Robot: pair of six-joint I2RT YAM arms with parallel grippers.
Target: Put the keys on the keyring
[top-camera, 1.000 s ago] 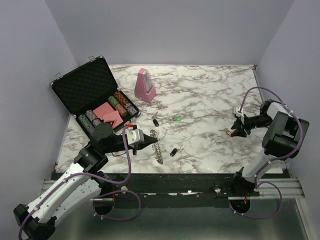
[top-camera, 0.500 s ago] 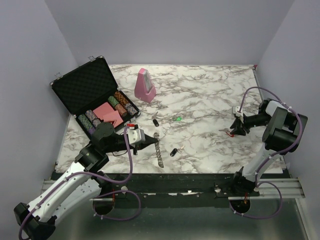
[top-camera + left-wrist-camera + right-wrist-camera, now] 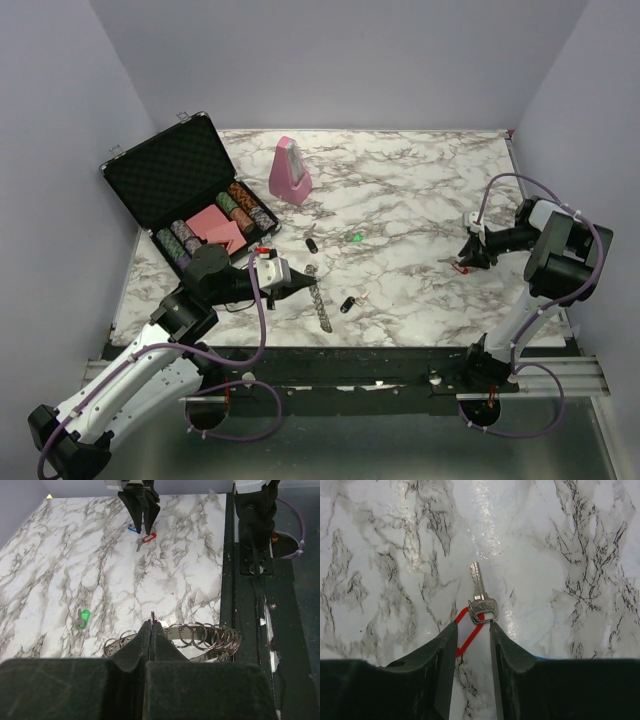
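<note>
At the right side of the table [image 3: 400,190], the right gripper [image 3: 472,626] is low over a small silver key [image 3: 479,587] that lies flat on the marble with a red loop [image 3: 462,613] through its head. The jaws stand a little apart, just short of the head (whether either one already touches the metal I cannot tell). The key lies straight ahead of this gripper, its long axis in line with the jaws. Its blade points away from the gripper and its head sits just beyond the fingertips, so the gripper must move further forward and down to catch the head.

Across the table, well apart from that key, the left gripper [image 3: 151,629] is clamped on the keyring [image 3: 205,636], which hangs off its tips as a row of linked rings. A black-capped key [image 3: 347,304] lies just beside the keyring. The right arm is much the nearer to the red-looped key.
</note>
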